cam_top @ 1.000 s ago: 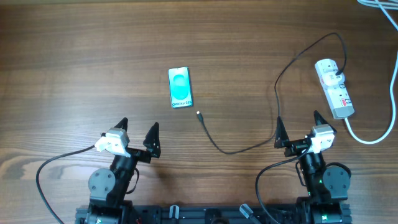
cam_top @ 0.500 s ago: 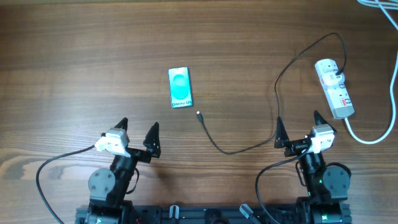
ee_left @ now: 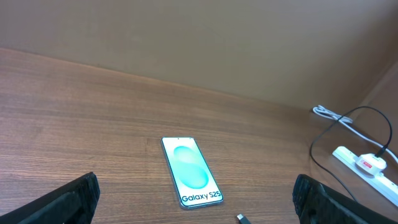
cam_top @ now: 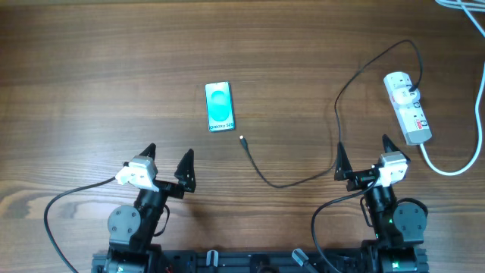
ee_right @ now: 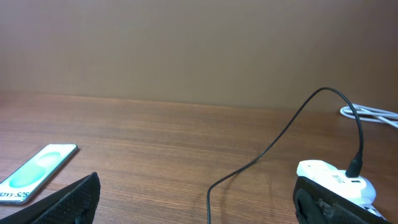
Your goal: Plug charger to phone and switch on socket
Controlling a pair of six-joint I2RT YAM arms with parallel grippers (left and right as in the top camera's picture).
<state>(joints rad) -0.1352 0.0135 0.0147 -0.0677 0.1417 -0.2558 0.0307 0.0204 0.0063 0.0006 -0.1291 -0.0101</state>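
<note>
Tabletop [cam_top: 91, 61]: socket [cam_top: 407, 108] far right, charger [cam_top: 273, 183] plugged into it. Left gripper [cam_top: 168, 149] and right gripper [cam_top: 362, 144] wide open, empty. Phone [cam_top: 219, 107] centre-left, face up. Connector tip [cam_top: 242, 139] near it, apart; best pinched behind the metal, squared to the phone's near edge.

- You have a dark brown wooden table [cam_top: 91, 83] under and ahead of both pairs of fingers [cam_top: 186, 163], its grain running side to side across them.
- Beyond the fingertips, where the table ends, a plain tan wall [ee_left: 186, 37] rises. It looks bare and matte in both wrist views.
- Far off to the right of the fingers, a paler wooden panel [ee_left: 384, 93] stands at the table's edge and meets the wall in a corner.
- The light is soft and even: you get a faint sheen on the tabletop ahead of the fingers and only weak shadows.
</note>
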